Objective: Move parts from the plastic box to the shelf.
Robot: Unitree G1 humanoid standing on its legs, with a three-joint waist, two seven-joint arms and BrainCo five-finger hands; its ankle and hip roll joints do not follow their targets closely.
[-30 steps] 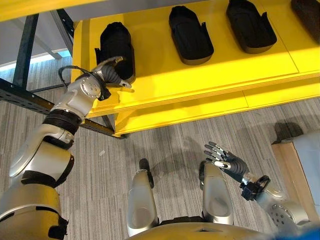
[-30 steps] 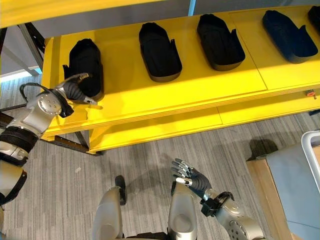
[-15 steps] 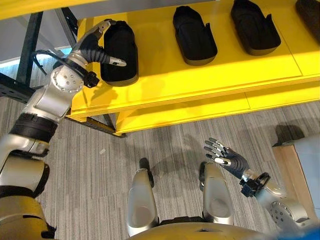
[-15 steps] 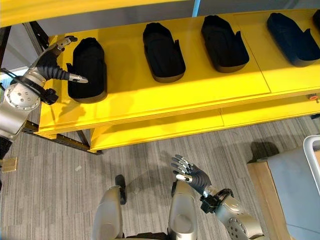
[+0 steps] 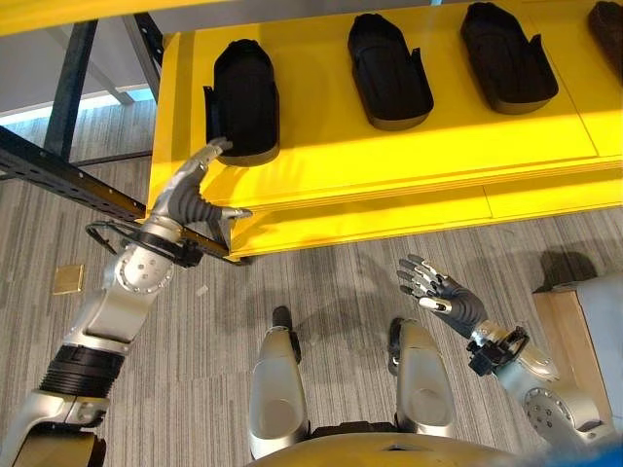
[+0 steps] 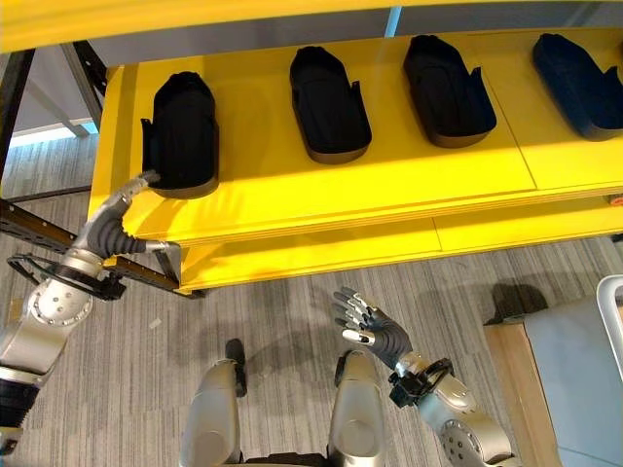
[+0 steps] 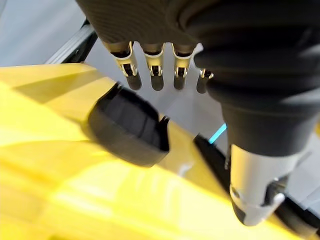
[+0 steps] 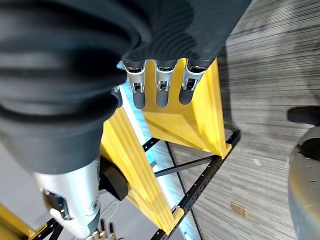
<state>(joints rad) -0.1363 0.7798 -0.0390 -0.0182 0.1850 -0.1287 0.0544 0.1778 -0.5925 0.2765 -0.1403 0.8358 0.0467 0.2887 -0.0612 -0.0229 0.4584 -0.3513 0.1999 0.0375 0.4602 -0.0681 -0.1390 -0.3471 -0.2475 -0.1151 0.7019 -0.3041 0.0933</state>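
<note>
Grey striped floor (image 5: 321, 282) lies under everything. At 4 o'clock the right hand (image 5: 443, 297) hovers, fingers released; at 10 o'clock the left hand (image 5: 195, 199) is released at the front edge of the yellow shelf (image 5: 321, 146). Black parts (image 5: 243, 97) line it; the right eye view adds the grey plastic box (image 6: 584, 389).

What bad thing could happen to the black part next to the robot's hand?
The left hand is open with a fingertip near the leftmost black part, which sits close to the yellow shelf's front edge. A stray nudge might slide or tip it off. The right hand hangs open, too low to catch it.
</note>
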